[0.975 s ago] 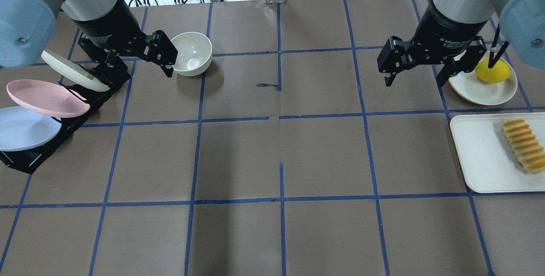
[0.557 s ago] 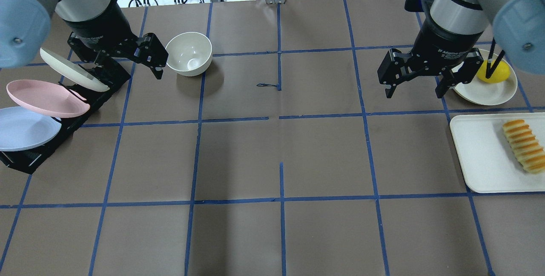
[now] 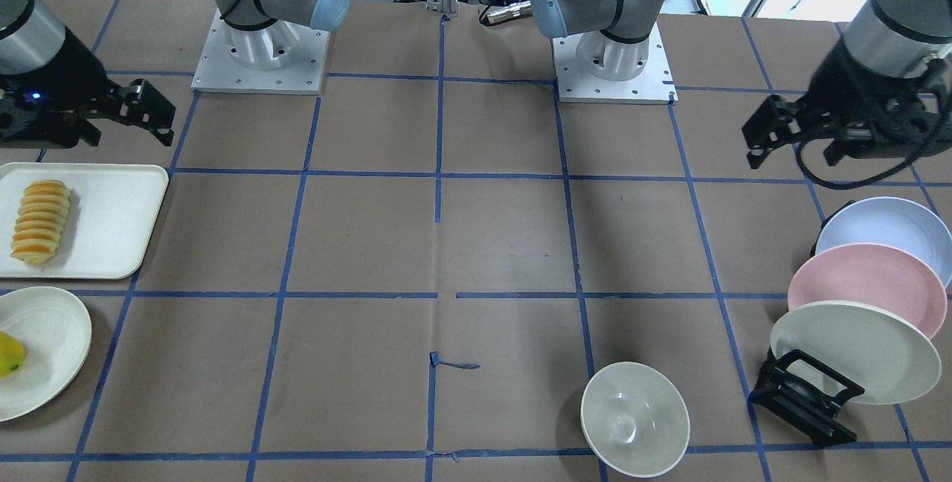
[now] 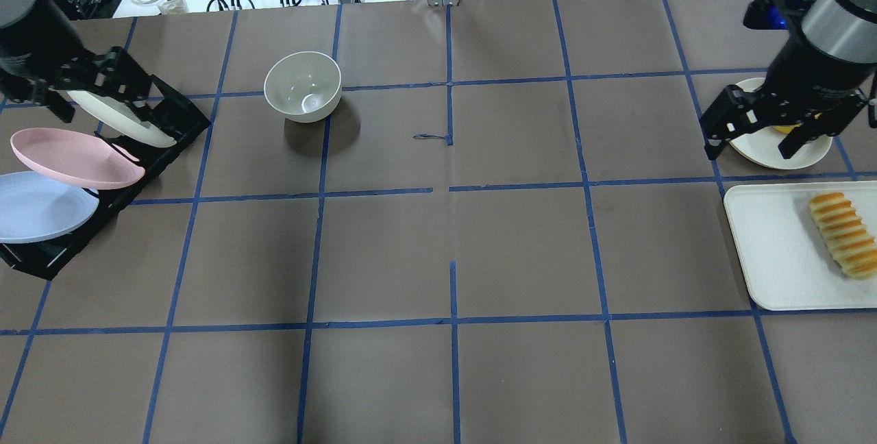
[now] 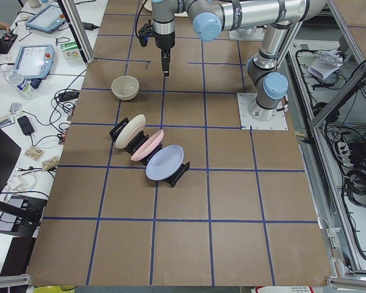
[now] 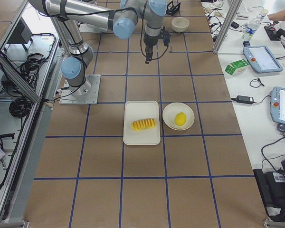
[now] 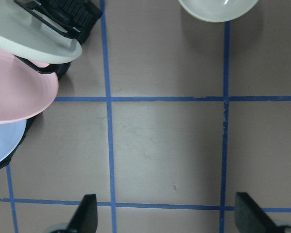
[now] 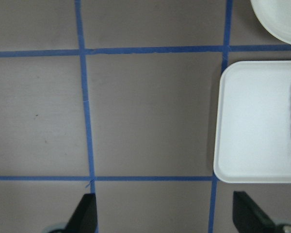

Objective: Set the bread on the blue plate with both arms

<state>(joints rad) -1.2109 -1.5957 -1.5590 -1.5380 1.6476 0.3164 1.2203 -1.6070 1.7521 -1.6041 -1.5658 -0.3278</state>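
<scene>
The bread point(image 4: 841, 235) lies on a white tray point(image 4: 774, 252) at the table's right edge; it also shows in the front view point(image 3: 41, 220). The blue plate point(image 4: 34, 207) leans in a black rack point(image 4: 171, 122) at the left, nearest the robot, and shows in the front view point(image 3: 885, 225) and at the left wrist view's edge point(image 7: 0, 145). My left gripper point(image 4: 106, 112) is open and empty, high over bare table right of the rack's near end. My right gripper point(image 4: 748, 155) is open and empty, over bare table left of the tray. The right wrist view shows the tray's corner point(image 8: 257, 121).
A pink plate point(image 4: 72, 156) and a cream plate point(image 4: 127, 118) share the rack with the blue one. A white bowl point(image 4: 303, 86) stands right of the rack. A lemon point(image 3: 9, 354) sits on a cream plate point(image 3: 44, 363) beside the tray.
Both arms have swung outward. The left gripper moved left from beside the bowl to over bare table right of the rack. The right gripper moved right to over bare table left of the tray. Both stay open.
</scene>
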